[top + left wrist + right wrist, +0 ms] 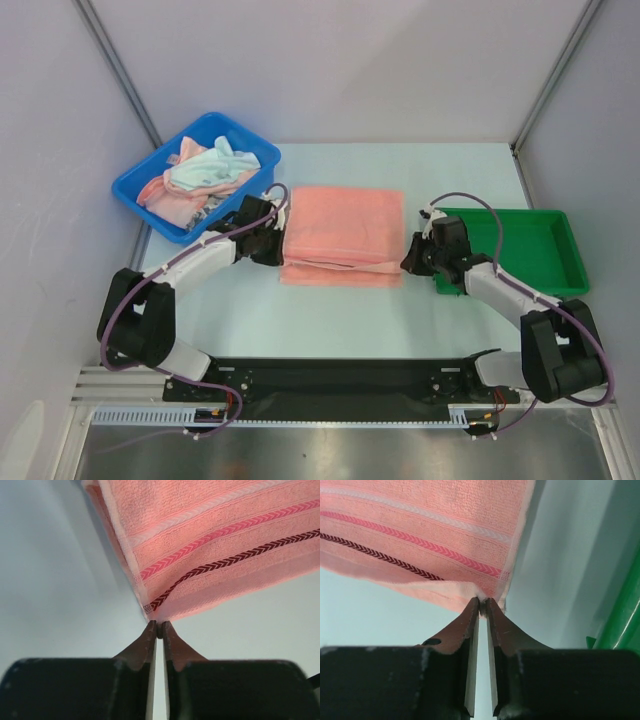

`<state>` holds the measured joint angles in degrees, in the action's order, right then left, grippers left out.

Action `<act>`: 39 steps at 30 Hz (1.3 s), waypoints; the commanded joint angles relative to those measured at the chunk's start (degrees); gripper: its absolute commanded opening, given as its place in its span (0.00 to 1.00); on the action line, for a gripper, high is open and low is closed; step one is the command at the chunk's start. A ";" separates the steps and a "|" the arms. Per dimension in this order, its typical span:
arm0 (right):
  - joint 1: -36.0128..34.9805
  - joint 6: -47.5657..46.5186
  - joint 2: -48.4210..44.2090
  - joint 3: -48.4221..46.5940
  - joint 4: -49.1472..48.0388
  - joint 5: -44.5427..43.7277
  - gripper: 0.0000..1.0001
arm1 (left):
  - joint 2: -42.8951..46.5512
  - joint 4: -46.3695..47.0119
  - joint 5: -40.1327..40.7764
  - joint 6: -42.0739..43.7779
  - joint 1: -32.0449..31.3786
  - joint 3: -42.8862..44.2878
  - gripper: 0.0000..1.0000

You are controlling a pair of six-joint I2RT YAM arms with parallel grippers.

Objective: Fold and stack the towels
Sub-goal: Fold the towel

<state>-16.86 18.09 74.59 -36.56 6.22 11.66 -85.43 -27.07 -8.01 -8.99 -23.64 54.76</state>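
Observation:
A salmon-pink towel (343, 235) lies folded on the table's middle, its lower layers sticking out along the near edge. In the wrist views it shows white, pink and dark chevron stripes (215, 535) (420, 540). My left gripper (275, 238) is at the towel's left edge, its tips (159, 625) pinched almost together on the corner. At the right edge my right gripper (410, 258) (483, 601) is shut on the other corner, with pale fibres between the tips. More towels, a pale mint one (210, 165) and salmon ones (165, 195), are heaped in the blue bin.
The blue bin (130, 190) stands at the back left, close behind my left arm. A green tray (530, 250) sits at the right, under and behind my right wrist; its edge (620, 615) shows in the right wrist view.

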 commanded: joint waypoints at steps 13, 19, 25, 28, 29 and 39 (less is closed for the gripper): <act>-1.24 1.95 -3.22 -6.16 8.64 -2.70 0.32 | 2.99 -2.38 -9.13 -4.62 -0.44 2.37 0.44; -3.26 3.09 2.48 -5.99 8.46 -4.89 0.29 | -1.67 -2.12 -3.16 -8.40 -0.44 0.26 0.41; -4.05 4.15 5.48 -4.93 7.76 -7.00 0.29 | -4.74 2.10 -3.33 -10.60 -0.44 -1.06 0.42; -4.67 4.24 6.53 -4.67 7.84 -8.41 0.29 | -6.76 2.99 -2.63 -11.22 -0.44 -0.97 0.43; -4.76 4.32 6.80 -4.66 7.76 -8.93 0.29 | -7.64 3.16 -2.19 -11.31 -0.44 -0.97 0.42; -4.76 4.24 8.73 -4.31 6.79 -9.73 0.25 | -8.09 0.53 -0.25 -11.75 -0.44 0.78 0.00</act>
<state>-21.32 22.00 82.50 -41.04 14.66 3.11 -94.26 -25.89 -9.10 -20.12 -23.73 54.00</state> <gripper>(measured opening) 0.256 0.046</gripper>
